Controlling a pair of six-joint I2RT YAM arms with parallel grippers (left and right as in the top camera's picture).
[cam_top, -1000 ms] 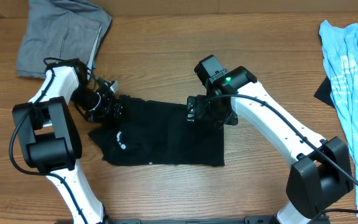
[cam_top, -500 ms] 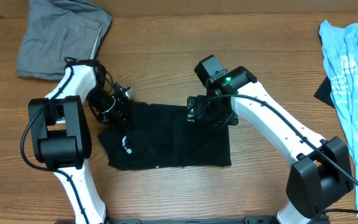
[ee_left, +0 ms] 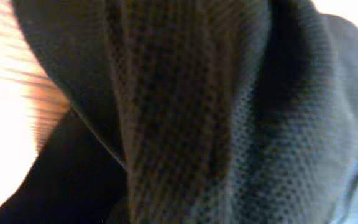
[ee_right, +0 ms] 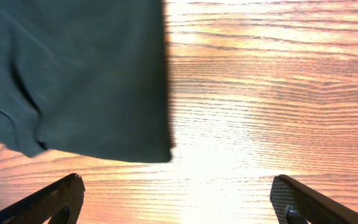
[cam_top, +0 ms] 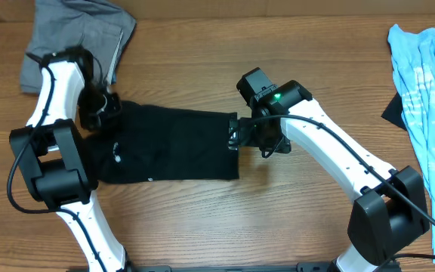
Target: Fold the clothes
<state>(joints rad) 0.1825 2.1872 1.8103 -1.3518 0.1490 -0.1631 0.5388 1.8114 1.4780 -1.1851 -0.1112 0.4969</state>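
Nearest the robot, the black T-shirt point(cam_top: 165, 147) lies on the worktop point(cam_top: 202, 60) as a wide band between the two arms. Its near edge runs roughly straight, and a small white logo point(cam_top: 116, 159) shows towards its left end.

At the band's right end sits the right claw point(cam_top: 235, 137). Its wrist view shows the fingers spread wide with only bare wood between them. The shirt's near right corner lies just ahead of them, untouched.

At the far left corner, the left claw point(cam_top: 103, 115) is together, and its wrist view is filled with bunched black mesh. I take it to be clamped on the shirt there.

Further back lie a grey garment point(cam_top: 66, 45) at the far left and a light blue shirt point(cam_top: 429, 83) at the far right. The blue one is well apart from the work, but the grey one lies right beside the left claw.

The step in hand looks like setting up a fold: one corner is gripped and the other end is not yet taken. The next move probably calls for the right claw to pinch the right edge near a corner. It should catch every layer, so both ends can lift together. With soft fabric, an uneven pull could drag the band askew or let a layer slip.
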